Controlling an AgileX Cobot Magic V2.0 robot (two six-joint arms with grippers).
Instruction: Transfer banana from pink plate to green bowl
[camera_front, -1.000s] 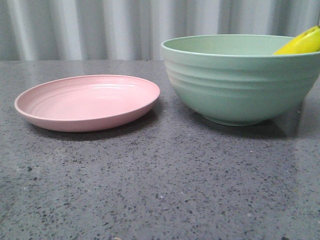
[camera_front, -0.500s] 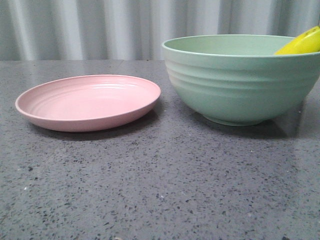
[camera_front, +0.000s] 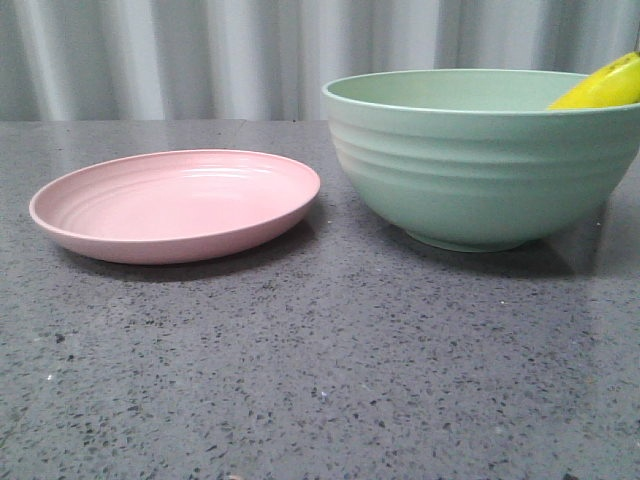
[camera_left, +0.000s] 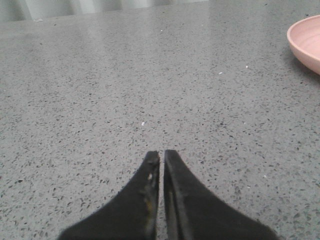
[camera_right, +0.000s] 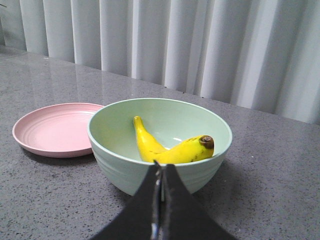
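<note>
Looking down my right arm, I see the right gripper (camera_right: 159, 172) with its fingers pressed together, holding nothing, just short of the green bowl (camera_right: 125, 170). Inside that bowl lies the banana (camera_right: 167, 147): bright yellow, glossy, gently curved, one dark brown tip resting up near the rim, the other end down against the inner wall. Beside the bowl, slightly apart, sits the pink plate (camera_right: 55, 131), bare. My left gripper (camera_left: 161, 162) is likewise closed, over grey speckled table (camera_left: 125, 90).
</note>
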